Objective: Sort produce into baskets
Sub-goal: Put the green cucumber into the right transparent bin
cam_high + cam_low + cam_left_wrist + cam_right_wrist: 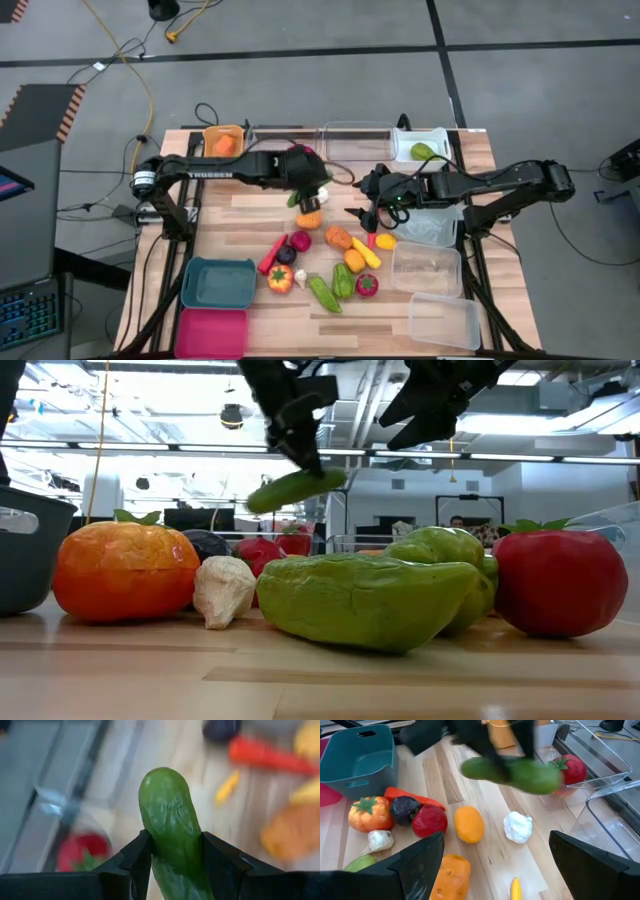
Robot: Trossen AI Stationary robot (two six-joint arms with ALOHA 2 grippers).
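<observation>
High view: the left gripper [303, 193] hangs above the middle of the surface [240, 215], its fingers clamped on a green cucumber [296, 198], which is lifted clear of the wood (the low view shows it in the air, roughly level, above the heap). The right gripper [368, 212] hovers just beside the pile of produce [335, 262] with its fingers spread wide and holding nothing. The step in hand is judged to be the carry: one piece is picked and not yet placed. Bins ring the pile: an orange bin [224, 141] and a clear bin [355, 141] at the far edge, a teal bin [218, 283] and a red bin [211, 333] near the front. The next move calls for choosing a bin, swinging the cucumber over it, lowering inside its rim and only then releasing; which bin is meant cannot be told.
</observation>
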